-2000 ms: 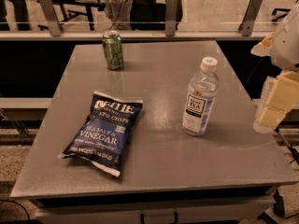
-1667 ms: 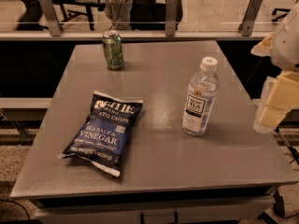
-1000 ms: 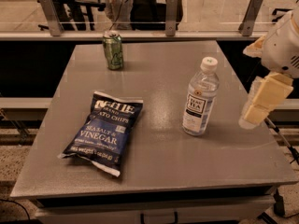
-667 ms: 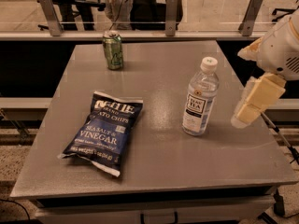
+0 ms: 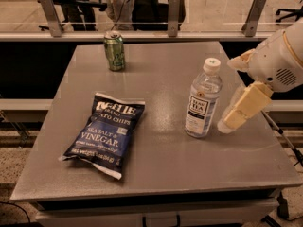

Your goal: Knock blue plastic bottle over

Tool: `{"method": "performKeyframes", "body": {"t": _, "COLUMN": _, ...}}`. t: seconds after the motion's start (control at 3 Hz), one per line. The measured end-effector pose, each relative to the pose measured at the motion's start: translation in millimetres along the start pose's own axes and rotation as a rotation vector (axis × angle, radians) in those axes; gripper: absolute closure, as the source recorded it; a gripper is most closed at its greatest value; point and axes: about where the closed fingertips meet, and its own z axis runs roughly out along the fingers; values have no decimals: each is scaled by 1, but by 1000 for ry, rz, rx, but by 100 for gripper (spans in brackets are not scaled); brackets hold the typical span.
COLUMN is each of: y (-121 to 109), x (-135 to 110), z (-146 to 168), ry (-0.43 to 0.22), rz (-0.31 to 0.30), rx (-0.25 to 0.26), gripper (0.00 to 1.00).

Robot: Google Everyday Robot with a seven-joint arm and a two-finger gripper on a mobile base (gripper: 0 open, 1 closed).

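Observation:
The blue plastic bottle (image 5: 202,100) stands upright right of the table's middle; it is clear with a white screw cap and a white label with dark print. My gripper (image 5: 233,120) comes in from the right edge on a white arm. Its cream-coloured fingers point down and left, and the tip is just right of the bottle's lower half, close beside it. I cannot tell whether it touches the bottle.
A green soda can (image 5: 114,50) stands at the back left of the grey table (image 5: 156,160). A blue chip bag (image 5: 106,132) lies flat at the front left. A railing and chairs are behind the table.
My gripper has moved left and down across the table's right side, from the right edge to right beside the bottle. The bottle, can and bag have not moved.

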Motion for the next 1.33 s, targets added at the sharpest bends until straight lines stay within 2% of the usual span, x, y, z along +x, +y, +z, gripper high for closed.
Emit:
{"method": "performKeyframes", "body": {"t": 0.67, "y": -2, "x": -2, "z": 40, "ry": -95, "rz": 15, "rx": 38, "gripper": 0}}
{"method": "performKeyframes", "body": {"t": 1.0, "y": -10, "x": -7, "z": 50, "ry": -154, "rz": 35, "rx": 66, "gripper": 0}}
{"method": "performKeyframes", "body": {"t": 1.33, "y": -16, "x": -11, "z": 52, "ry": -208, "rz": 59, "rx": 71, "gripper": 3}}
